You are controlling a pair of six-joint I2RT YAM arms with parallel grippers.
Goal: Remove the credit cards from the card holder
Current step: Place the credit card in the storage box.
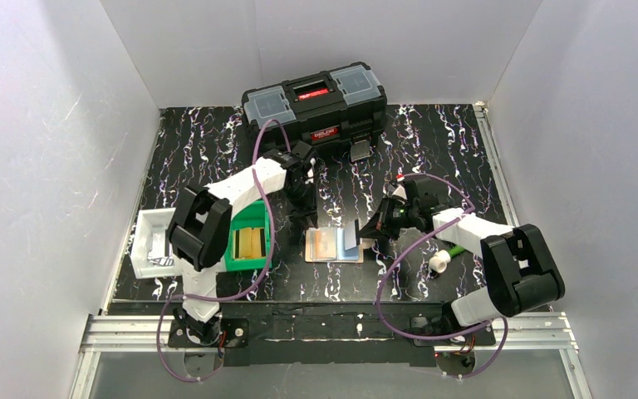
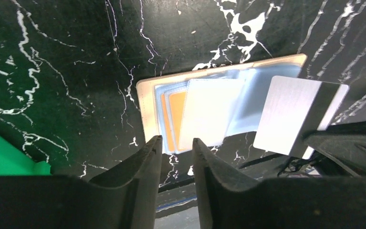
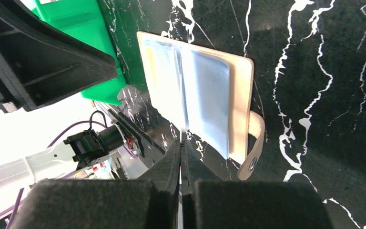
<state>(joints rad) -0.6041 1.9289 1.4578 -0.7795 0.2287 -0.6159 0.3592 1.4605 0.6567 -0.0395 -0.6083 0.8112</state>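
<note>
At centre of the overhead view, the card holder lies open. One grey striped card appears clear of its pocket, pinched in the closed right gripper. An orange card and a half-drawn pale card sit in the holder. The left gripper is slightly parted and empty. Count: three cards visible, one holder.

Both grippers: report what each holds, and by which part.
The right gripper pinches a silver card by its black-striped end. The left gripper holds nothing, its jaws slightly apart.
</note>
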